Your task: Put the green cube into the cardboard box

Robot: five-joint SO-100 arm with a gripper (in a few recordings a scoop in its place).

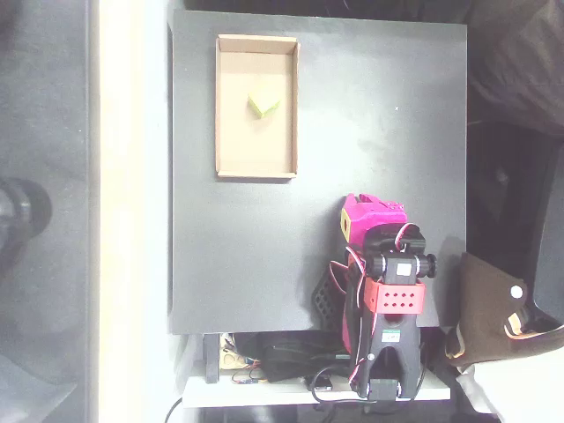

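Observation:
The green cube [263,106] lies inside the cardboard box [226,167], a little above the middle of its light-brown floor, turned at an angle. The box stands at the upper left of the black table top. The pink and black arm is folded back at the lower right, and its pink gripper [359,214] points up the picture, far from the box and cube. From above, the state of its fingers is not visible, and nothing shows between them.
The black table top [379,115] fills the middle of the overhead view, bare to the right of the box. Cables and the arm's base [388,370] sit at the bottom edge. A brown object [485,308] lies off the table at the right.

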